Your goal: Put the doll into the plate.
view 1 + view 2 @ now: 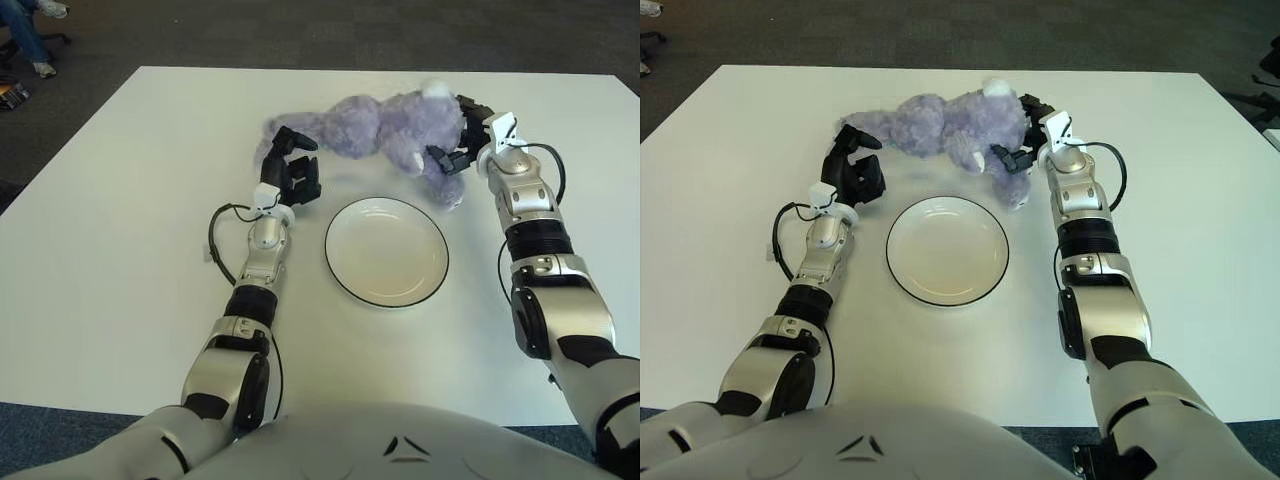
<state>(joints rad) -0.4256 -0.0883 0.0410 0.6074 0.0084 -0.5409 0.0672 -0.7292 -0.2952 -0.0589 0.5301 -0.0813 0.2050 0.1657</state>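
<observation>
right hand [462,150]: fingers curled on doll [385,127] | left hand [291,168]: fingers curled beside doll's other end | doll: lifted off table [120,220], behind plate [386,251] | plate: empty, between arms

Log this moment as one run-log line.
stage: lifting | right robot hand: shut on purple doll | left robot hand: beside the doll's left end | plate: holds nothing
</observation>
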